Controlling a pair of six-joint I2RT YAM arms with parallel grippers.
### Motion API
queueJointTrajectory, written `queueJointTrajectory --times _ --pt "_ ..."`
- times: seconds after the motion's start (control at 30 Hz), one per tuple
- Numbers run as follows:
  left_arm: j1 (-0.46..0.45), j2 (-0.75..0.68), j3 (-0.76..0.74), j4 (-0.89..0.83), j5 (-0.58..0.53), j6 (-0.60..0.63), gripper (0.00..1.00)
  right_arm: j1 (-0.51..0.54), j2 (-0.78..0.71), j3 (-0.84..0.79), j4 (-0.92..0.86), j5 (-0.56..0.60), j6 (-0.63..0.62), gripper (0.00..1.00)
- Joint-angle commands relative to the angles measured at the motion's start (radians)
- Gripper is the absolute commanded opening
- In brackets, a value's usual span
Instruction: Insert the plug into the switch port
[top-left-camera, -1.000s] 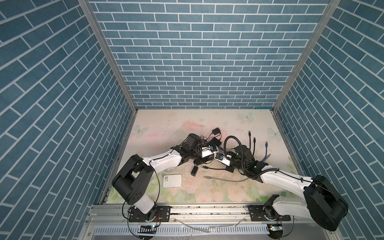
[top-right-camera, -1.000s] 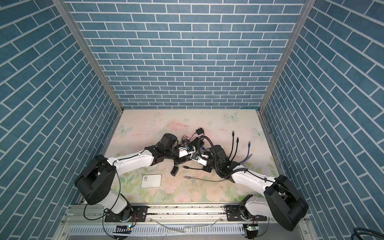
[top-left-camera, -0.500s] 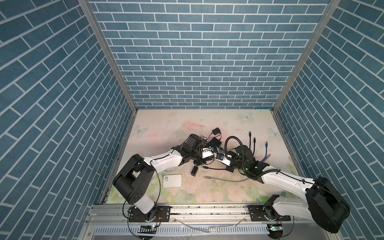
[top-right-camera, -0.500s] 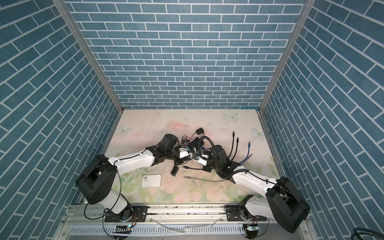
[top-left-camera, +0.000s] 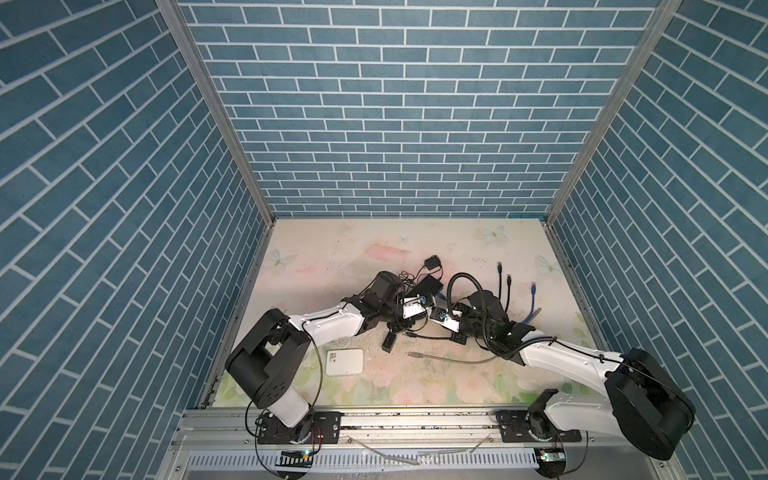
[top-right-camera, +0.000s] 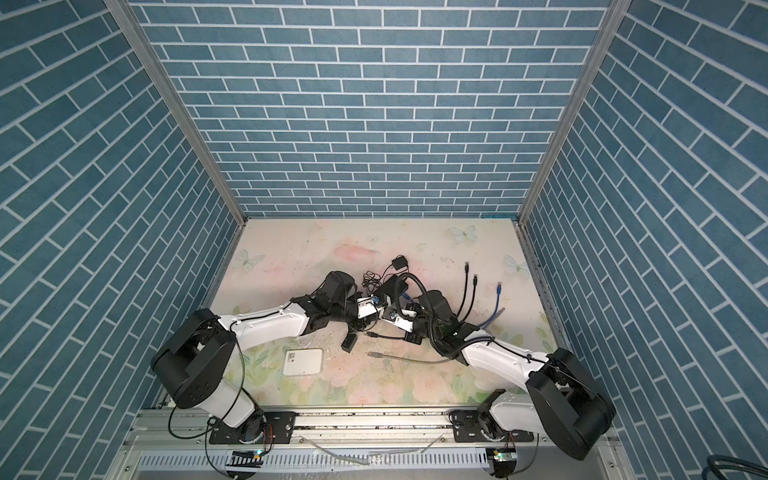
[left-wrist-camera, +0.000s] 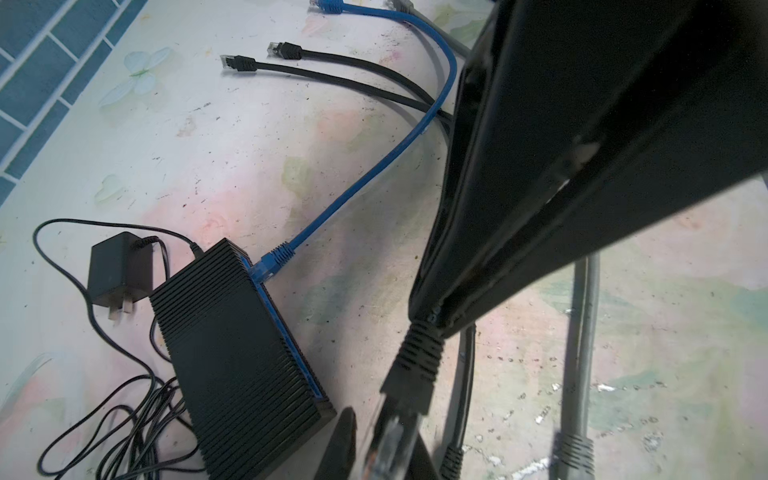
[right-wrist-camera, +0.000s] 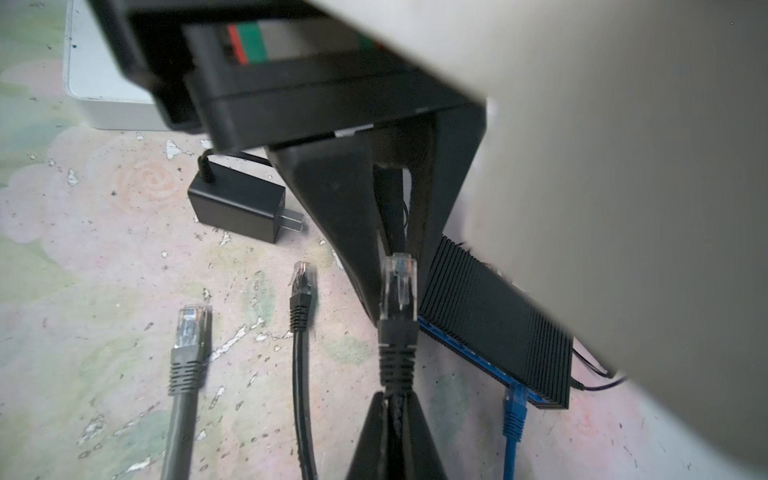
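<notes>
Blue brick walls (top-left-camera: 374, 104) stand on three sides. The floor (top-left-camera: 332, 249) is pale, with pink flowers and butterflies.

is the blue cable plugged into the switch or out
In: its blue plug sits in a port on the black switch.

switch (left-wrist-camera: 232, 353) black, ribbed | plug (right-wrist-camera: 399, 282) blue | cable (left-wrist-camera: 374, 166) blue | table (left-wrist-camera: 208, 145) floral

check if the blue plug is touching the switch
Touching. The left wrist view shows the blue plug seated in the blue port face of the switch, with no gap between them.
</notes>
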Motion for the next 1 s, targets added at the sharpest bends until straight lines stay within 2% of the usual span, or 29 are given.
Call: queueJointTrajectory --times 0.0,0.1,0.37,0.77,0.97 --pt "-0.022 -0.034 -0.034 0.066 -0.010 0.044 0.16 -0.005 0.011 0.003 0.065 -0.014 0.109 0.17" --pt "-0.027 -0.047 -0.052 0.089 -0.018 0.047 0.16 -0.007 0.010 -0.012 0.094 -0.019 0.129 0.26" --pt "-0.033 -0.059 -0.072 0.116 -0.030 0.056 0.16 -0.036 0.004 -0.048 0.177 -0.047 0.176 0.33" --pt "-0.055 -0.065 -0.062 0.102 -0.015 0.067 0.16 -0.129 0.039 -0.064 0.328 -0.196 0.255 0.33" --pt "-0.058 -0.064 -0.059 0.103 -0.020 0.067 0.16 -0.139 0.050 -0.051 0.307 -0.282 0.234 0.32"
